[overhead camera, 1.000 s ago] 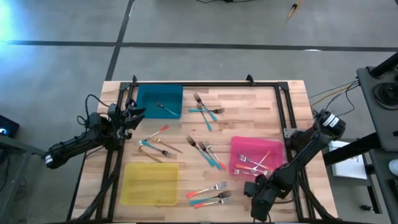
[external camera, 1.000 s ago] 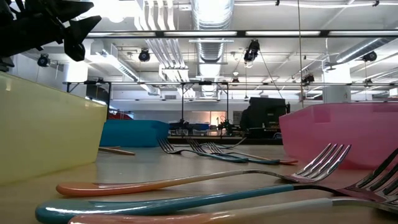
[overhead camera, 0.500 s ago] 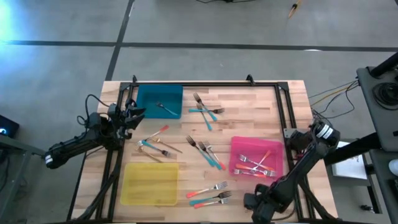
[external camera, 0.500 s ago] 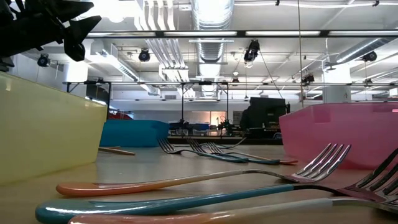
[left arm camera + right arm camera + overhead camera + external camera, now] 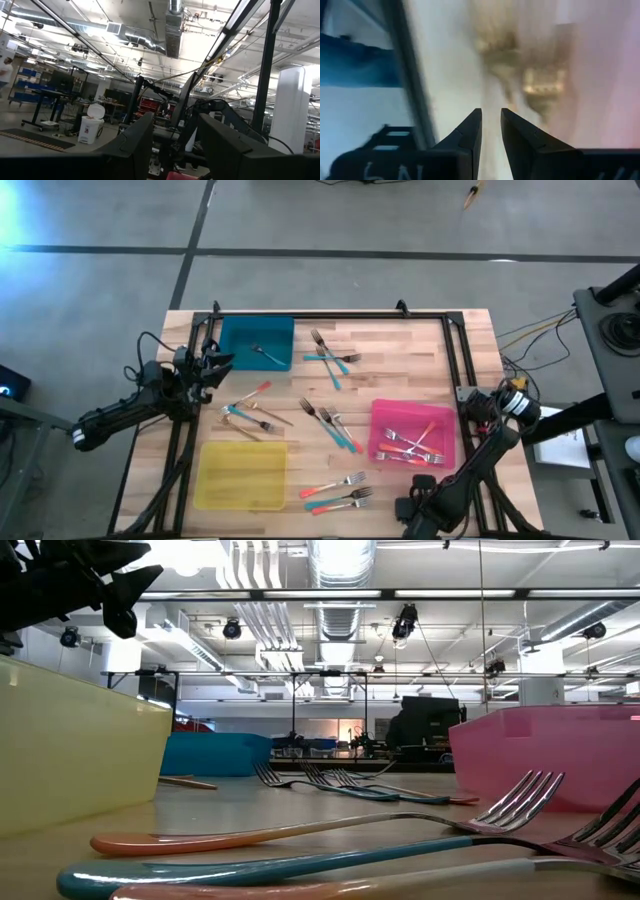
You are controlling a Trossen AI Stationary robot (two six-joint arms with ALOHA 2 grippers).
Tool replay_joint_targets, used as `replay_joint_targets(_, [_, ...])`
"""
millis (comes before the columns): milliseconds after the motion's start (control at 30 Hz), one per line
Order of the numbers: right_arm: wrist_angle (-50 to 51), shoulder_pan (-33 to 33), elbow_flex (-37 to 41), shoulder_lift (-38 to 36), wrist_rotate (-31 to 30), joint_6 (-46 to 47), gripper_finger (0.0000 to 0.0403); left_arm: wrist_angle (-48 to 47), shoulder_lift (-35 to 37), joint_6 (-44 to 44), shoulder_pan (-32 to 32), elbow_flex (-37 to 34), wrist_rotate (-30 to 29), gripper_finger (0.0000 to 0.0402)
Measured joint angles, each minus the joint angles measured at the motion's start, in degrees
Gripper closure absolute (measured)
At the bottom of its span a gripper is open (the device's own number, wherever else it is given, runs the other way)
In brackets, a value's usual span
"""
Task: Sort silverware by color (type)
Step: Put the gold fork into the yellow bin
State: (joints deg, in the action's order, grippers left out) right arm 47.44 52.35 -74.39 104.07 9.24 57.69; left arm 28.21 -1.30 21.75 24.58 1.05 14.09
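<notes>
Reaching from the table's right side to its near edge, the right gripper (image 5: 415,510), fingers narrowly parted and empty, could scatter the coral-pink forks (image 5: 338,490); the left gripper (image 5: 212,365) is parked, fingers spread.

Bright ceiling glare, blurred right-wrist view

Bright trays and mixed-colour forks on pale striped wood

A teal tray (image 5: 257,342) sits upper left, a yellow tray (image 5: 241,475) lower left and a pink tray (image 5: 412,431) at right, all on a light butcher-block table (image 5: 400,370) with a black frame (image 5: 330,314). The forks (image 5: 330,425) have teal or coral-pink handles with silvery tines; a few at centre left look brass-gold. Both arms are black. The floor (image 5: 300,230) is grey with dark lines.
</notes>
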Motion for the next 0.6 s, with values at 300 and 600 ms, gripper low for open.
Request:
replay_joint_targets(300, [3.34,0.03,0.01,0.77,-0.47,-2.21,0.0339,0.0,0.0,-0.01,0.01,-0.02,0.0,0.026])
replay_joint_targets(600, [2.89,0.16,0.02,1.05,-2.14,-0.93,0.0339,0.0,0.0,0.0,0.0,-0.02,-0.02,0.026])
